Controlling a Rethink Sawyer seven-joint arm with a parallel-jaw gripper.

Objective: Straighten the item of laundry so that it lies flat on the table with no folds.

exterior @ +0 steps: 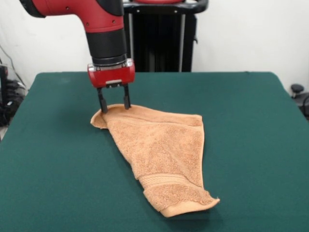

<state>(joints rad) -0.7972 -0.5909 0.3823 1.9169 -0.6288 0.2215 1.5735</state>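
Towel (161, 154) far corner between jaws, folded

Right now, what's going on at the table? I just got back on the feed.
The red and black arm has its gripper lowered onto the far corner of the orange-tan towel, with the two fingers spread apart and their tips at the cloth's edge. The towel lies on the green table in a rough triangle, folded over itself, with its woven band near the hem closest to the camera. It is not yet flat.
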